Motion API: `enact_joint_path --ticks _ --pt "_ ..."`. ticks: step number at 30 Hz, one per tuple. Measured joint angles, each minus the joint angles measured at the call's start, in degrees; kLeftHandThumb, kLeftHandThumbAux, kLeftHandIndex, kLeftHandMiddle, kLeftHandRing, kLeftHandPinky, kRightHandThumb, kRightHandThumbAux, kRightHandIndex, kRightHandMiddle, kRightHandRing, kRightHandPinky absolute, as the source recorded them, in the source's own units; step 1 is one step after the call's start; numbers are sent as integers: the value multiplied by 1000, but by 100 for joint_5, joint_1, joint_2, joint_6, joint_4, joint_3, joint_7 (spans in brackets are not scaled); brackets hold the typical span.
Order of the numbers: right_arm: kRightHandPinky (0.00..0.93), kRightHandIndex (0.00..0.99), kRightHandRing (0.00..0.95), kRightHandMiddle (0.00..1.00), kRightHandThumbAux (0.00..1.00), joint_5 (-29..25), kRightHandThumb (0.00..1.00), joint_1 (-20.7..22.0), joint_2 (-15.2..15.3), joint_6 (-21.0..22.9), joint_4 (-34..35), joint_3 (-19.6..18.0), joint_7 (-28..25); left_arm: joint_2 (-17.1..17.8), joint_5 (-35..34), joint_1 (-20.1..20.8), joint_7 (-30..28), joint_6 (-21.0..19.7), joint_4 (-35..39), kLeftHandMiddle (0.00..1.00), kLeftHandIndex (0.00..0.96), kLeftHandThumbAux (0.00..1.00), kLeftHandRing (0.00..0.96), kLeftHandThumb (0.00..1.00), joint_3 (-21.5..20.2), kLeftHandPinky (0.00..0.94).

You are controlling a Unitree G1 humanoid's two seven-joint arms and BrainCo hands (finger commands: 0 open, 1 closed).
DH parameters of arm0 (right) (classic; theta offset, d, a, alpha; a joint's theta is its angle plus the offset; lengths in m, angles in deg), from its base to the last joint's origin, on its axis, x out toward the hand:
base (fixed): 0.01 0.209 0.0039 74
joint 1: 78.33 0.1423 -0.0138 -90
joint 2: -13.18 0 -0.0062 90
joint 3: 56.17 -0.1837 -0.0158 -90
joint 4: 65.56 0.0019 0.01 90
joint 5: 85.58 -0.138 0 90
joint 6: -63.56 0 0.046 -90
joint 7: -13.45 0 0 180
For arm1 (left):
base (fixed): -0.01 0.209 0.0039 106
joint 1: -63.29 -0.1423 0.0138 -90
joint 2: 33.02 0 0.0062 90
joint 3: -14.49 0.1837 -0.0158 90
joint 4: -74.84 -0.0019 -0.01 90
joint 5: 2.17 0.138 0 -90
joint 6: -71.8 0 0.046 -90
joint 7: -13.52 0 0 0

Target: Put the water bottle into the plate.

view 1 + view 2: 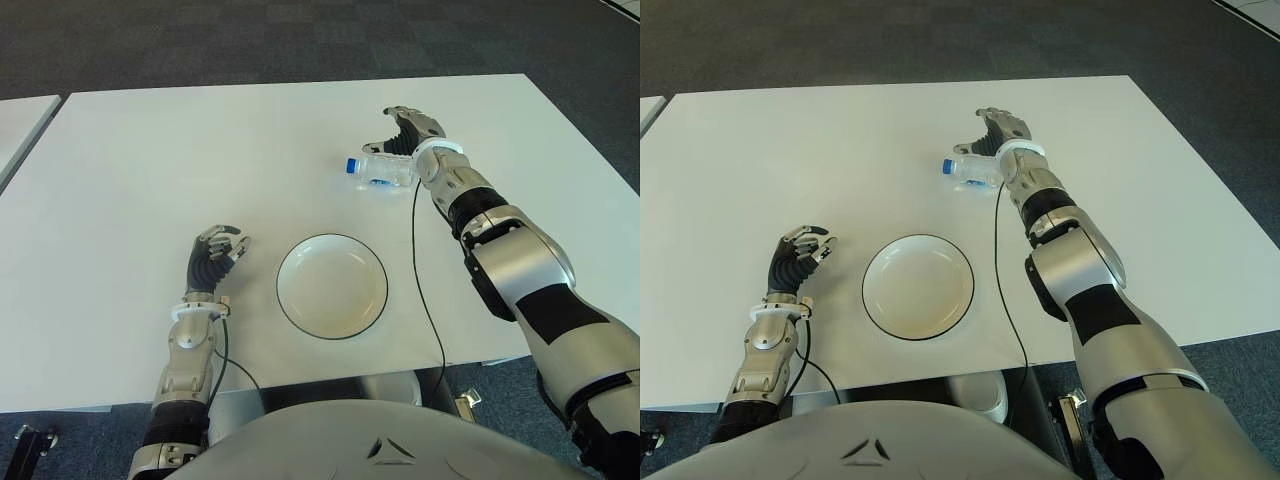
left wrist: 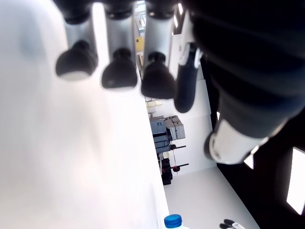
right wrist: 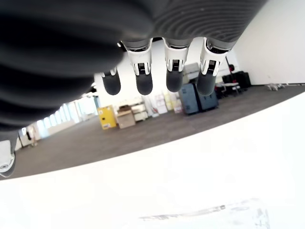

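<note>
A clear water bottle (image 1: 378, 170) with a blue cap lies on its side on the white table (image 1: 150, 150), cap pointing left. My right hand (image 1: 403, 135) hovers right over it, fingers spread and curved above the bottle's body, holding nothing. In the right wrist view the bottle (image 3: 209, 215) shows under the spread fingers (image 3: 144, 81). The white plate (image 1: 331, 285) with a dark rim sits nearer the front edge, below and left of the bottle. My left hand (image 1: 215, 257) shows left of the plate, fingers loosely curled and holding nothing.
A black cable (image 1: 420, 270) runs from my right wrist across the table past the plate's right side to the front edge. Another white table's corner (image 1: 20, 120) shows at far left. Dark carpet lies beyond the table.
</note>
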Motion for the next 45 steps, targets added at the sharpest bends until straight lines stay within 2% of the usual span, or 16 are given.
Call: enact_joint_path --ticks 8,13,19,33,45 --pt "0 0 0 0 428 146 563 0 -13 228 -213 276 -522 37 -16 -64 -22 126 0 835 439 716 837 707 -10 830" --pt "65 0 0 0 450 149 580 0 -23 340 -260 337 -824 68 -52 -72 -74 177 0 835 439 717 836 706 -15 822" --pt "52 0 0 0 492 140 580 -32 6 449 -301 345 -1278 104 -114 -82 -144 247 0 835 439 717 834 705 -25 815" --pt "50 0 0 0 560 120 543 -528 121 620 -372 303 -1372 105 -180 -307 -154 454 81 826 438 717 829 704 -82 817" --pt "82 0 0 2 579 100 512 -617 135 859 -359 247 -1379 -70 -28 -676 103 201 789 824 438 716 828 707 -89 834"
